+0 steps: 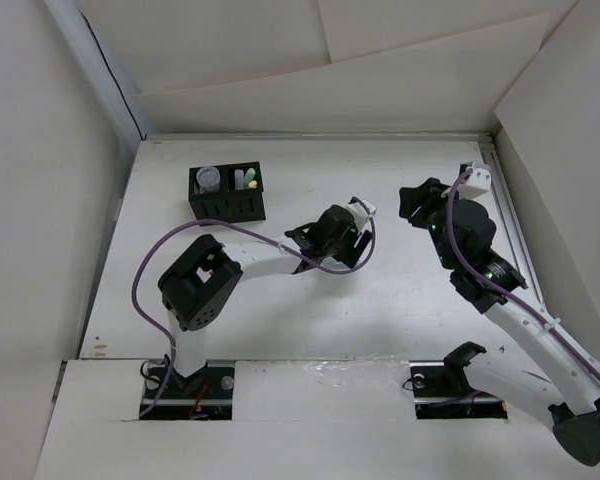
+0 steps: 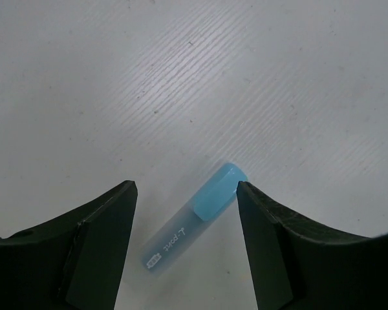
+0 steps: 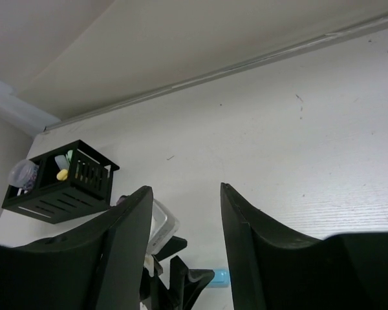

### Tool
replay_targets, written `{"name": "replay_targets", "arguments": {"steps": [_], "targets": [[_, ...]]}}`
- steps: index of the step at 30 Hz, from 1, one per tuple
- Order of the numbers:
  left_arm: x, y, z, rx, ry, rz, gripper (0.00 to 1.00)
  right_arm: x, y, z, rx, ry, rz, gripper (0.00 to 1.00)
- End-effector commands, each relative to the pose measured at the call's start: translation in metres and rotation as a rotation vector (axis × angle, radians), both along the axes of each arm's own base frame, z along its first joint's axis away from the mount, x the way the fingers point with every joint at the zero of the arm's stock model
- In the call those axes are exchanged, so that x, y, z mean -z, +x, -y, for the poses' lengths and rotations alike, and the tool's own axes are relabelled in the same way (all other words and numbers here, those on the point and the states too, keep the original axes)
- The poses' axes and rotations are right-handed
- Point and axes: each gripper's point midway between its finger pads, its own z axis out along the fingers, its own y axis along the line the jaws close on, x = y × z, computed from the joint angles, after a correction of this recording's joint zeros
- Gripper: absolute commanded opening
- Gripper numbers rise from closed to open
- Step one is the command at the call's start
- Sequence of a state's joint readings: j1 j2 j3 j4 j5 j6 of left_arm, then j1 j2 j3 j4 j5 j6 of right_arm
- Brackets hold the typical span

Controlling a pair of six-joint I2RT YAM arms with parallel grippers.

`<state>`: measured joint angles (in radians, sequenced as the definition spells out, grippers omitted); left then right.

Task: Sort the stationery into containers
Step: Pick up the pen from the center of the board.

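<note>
Black plastic forms the compartmented organizer (image 1: 226, 205), which is seen on the white surface (image 1: 380, 300) in the upper left of the top view. A small round greyish piece (image 1: 209, 178) is held in its left compartment, and pastel sticks (image 1: 246, 180) are stood in its right one.

Toward the centre, the left end effector (image 2: 186, 188) is lowered over the surface with its jaws released and apart. In the lower middle of the left wrist view, a clear stick with a blue end (image 2: 194, 223) is laid diagonally between them. Its blue cap is just beside the right-hand finger (image 2: 265, 226), and it is not clamped.

At the right of the top view, the right end effector (image 3: 184, 194) is raised, its jaws parted with nothing grasped.
</note>
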<state>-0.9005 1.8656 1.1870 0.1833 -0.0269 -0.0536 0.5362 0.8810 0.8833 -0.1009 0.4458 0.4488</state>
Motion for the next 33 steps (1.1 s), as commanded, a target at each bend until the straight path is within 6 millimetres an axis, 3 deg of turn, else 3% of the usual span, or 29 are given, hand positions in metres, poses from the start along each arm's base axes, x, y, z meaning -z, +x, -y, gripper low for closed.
{"name": "replay_targets", "arguments": {"steps": [1, 10, 20, 26, 31, 33], "targets": [[-0.019, 0.005, 0.009, 0.066, -0.013, 0.029, 0.60, -0.020, -0.001, 0.007, 0.024, 0.034, 0.059, 0.52], [0.020, -0.011, 0.008, 0.131, 0.080, -0.026, 0.61, -0.020, -0.001, 0.007, 0.024, 0.034, 0.059, 0.58], [0.031, -0.023, 0.013, 0.180, 0.130, -0.048, 0.61, -0.020, -0.001, 0.007, 0.024, 0.034, 0.059, 0.58], [0.048, -0.022, 0.009, 0.172, 0.166, -0.069, 0.48, -0.020, -0.001, 0.005, 0.015, 0.035, 0.059, 0.58], [0.042, -0.014, 0.015, 0.157, 0.156, -0.045, 0.38, -0.020, -0.001, 0.005, 0.015, 0.035, 0.059, 0.58], [0.043, -0.012, 0.017, 0.163, 0.159, -0.038, 0.27, -0.020, -0.001, 0.005, 0.015, 0.035, 0.059, 0.58]]}}
